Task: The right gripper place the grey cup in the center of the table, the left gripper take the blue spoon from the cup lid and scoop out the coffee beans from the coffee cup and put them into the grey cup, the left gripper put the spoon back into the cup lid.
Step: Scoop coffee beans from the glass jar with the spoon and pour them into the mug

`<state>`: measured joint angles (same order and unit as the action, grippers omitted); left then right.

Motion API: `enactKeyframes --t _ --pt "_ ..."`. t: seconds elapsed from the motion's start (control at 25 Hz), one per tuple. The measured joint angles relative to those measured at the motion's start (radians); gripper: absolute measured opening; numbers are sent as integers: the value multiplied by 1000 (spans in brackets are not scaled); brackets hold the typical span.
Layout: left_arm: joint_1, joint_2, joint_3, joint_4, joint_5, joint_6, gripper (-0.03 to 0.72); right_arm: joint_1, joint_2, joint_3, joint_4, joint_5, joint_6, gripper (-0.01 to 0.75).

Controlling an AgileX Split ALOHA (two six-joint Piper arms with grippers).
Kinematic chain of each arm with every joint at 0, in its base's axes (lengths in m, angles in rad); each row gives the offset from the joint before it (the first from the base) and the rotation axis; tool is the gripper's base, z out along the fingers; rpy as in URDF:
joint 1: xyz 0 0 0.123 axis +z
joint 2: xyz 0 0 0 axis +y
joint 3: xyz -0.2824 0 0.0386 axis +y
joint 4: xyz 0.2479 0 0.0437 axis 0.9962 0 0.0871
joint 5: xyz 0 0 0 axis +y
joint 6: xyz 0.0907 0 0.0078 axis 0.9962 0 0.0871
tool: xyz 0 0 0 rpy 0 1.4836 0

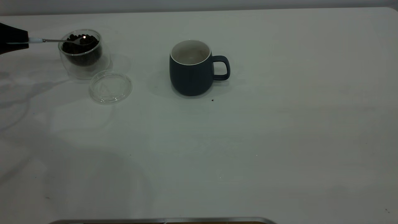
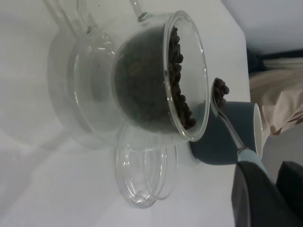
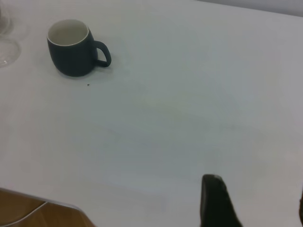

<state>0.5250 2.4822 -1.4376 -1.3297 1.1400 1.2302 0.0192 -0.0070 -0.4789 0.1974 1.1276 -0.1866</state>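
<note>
Left gripper (image 1: 18, 42), at the table's left edge, fingers clenched on the blue spoon (image 1: 56, 40), its bowl holding beans over the coffee cup (image 1: 81, 51). The cup lid (image 1: 110, 86) lies just beside that cup; the grey cup (image 1: 192, 68) stands upright near the table's centre. Right gripper (image 3: 251, 203): parked well apart from the grey cup, fingers released and apart, holding nothing.

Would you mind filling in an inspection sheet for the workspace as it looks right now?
Surface: white table, one dark speck in front of the grey cup.
Job's things: grey cup near the centre, upright, looks empty; glass coffee cup with beans at far left; clear cup lid flat beside it, nothing on it; blue spoon held over the coffee cup, beans in its bowl.
Clutter: nothing seen.
Grippers: left tool at the left edge, gripping the spoon handle; right tool pulled back over bare table, fingers apart, holding nothing.
Cables: nothing seen.
Surroundings: pale wall behind the table.
</note>
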Motion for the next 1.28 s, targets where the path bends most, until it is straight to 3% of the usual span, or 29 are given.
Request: enactKeyframes --t 0.6,1.28 --pt "-15 1 0 0 0 -50 130 0 0 0 1 0 0 451" --pt "-290 1 0 -76 1 -41 130 0 0 0 2 0 0 451"
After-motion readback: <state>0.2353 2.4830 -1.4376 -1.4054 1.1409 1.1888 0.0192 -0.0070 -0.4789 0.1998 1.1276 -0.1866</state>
